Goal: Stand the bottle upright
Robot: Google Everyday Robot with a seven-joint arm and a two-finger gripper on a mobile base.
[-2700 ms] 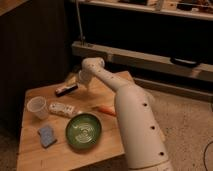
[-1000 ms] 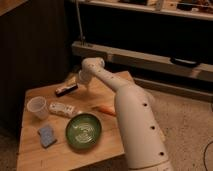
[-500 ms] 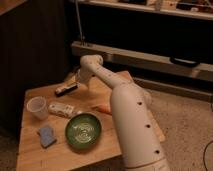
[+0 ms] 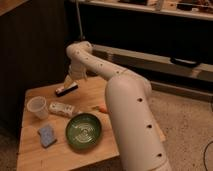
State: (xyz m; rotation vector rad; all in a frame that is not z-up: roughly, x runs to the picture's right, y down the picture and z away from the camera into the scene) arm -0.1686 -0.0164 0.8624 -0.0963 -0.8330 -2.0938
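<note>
In the camera view we are seeing a cup (image 4: 37, 106), sponge (image 4: 47, 135), green bowl (image 4: 83, 131) and dark bar (image 4: 66, 90) sharing the table (image 4: 60, 156). The bottle (image 4: 64, 110) is lying on its side just beside the cup, its long axis running left to right. The gripper (image 4: 67, 82) is hovering over the bar, jaws spread, gripping nothing.

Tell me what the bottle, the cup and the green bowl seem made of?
The bottle, lying on its side, looks like clear-whitish plastic with a pale label. The cup seems translucent white plastic: light shows through its wall. The bowl looks glazed ceramic or hard plastic, glossy green with ringed highlights. The gripper hangs just over the dark bar, beyond the bottle.
</note>
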